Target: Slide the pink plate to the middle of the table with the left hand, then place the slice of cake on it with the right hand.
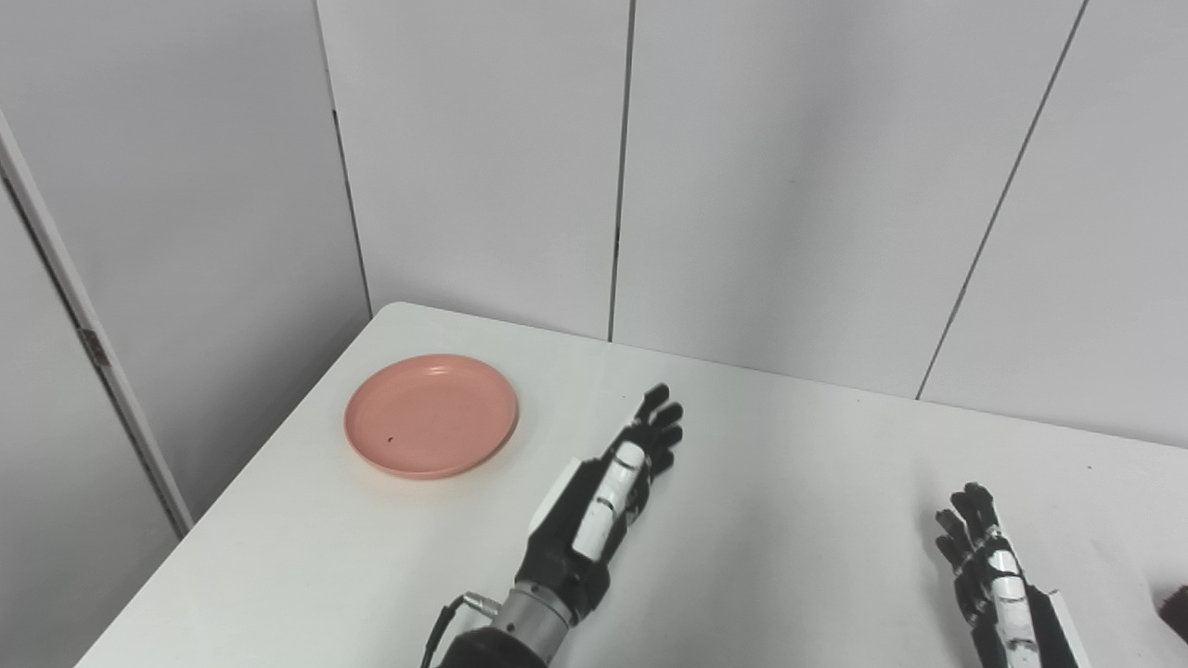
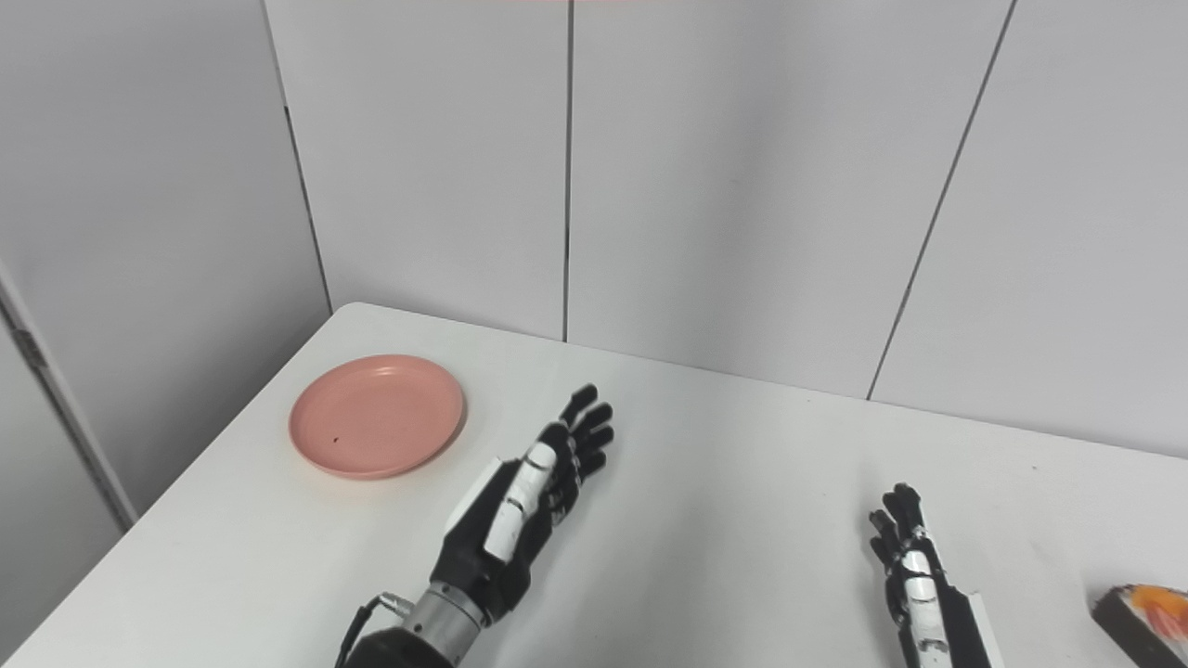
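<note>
A round pink plate (image 1: 432, 415) lies near the table's far left corner, with nothing on it but a tiny dark speck. My left hand (image 1: 608, 496) hovers over the table to the right of the plate, open, its fingers stretched forward and apart from the plate. At the bottom right my right hand (image 2: 914, 575) is also open, fingers pointing up the table, holding nothing. The slice of cake (image 2: 1143, 618), dark with an orange and white top, sits at the right edge of the right eye view, to the right of that hand.
The white table (image 1: 789, 520) has its left edge running diagonally down to the bottom left, and its far edge meets grey wall panels (image 1: 780, 176). A strip of bare tabletop lies between the two hands.
</note>
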Robot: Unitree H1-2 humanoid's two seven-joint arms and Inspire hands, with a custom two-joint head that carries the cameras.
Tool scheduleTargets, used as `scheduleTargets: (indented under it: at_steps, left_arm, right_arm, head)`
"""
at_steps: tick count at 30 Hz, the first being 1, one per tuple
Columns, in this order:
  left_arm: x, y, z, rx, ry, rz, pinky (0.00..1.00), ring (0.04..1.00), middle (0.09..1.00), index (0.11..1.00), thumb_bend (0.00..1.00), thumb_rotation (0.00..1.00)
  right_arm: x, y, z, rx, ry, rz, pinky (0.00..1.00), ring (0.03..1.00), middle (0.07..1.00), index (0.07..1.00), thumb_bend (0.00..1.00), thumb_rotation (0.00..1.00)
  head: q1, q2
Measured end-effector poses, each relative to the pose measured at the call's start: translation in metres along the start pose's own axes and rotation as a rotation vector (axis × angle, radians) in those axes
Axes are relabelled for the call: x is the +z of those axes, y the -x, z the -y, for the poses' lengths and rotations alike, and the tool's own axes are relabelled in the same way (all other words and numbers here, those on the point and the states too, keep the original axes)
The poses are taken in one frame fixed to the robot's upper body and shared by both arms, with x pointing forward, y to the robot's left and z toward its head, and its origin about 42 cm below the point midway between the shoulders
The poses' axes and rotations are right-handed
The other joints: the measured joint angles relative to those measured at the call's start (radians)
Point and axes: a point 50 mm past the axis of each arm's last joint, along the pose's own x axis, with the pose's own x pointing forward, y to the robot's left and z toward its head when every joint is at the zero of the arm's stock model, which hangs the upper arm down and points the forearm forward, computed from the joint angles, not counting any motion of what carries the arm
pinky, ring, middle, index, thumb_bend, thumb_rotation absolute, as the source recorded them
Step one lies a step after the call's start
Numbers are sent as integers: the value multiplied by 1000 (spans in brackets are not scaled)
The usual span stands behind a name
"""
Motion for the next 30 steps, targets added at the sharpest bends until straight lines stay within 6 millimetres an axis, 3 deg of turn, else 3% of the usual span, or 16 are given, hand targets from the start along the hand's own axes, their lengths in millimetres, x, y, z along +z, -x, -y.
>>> scheduleTargets:
  at_steps: [6, 15, 30]
  left_arm:
    - [29, -13, -14, 29, -35, 73, 998, 942, 938, 924, 566, 1000]
    - [60, -29, -51, 128, -61, 155, 969, 912, 908, 894, 551, 1000]
    - [81, -44, -127, 294, -100, 171, 895, 893, 893, 882, 506, 1000]
  right_arm:
    - [0, 1, 2, 7, 5, -3, 995, 971, 994, 1000, 460, 1000]
    - [0, 1, 2, 22, 6, -7, 992, 974, 997, 1000, 474, 1000]
    - [1, 2, 8, 20, 8, -13, 991, 973, 997, 1000, 463, 1000]
  head:
    - [12, 5]
    - [26, 2]
    - [51, -6]
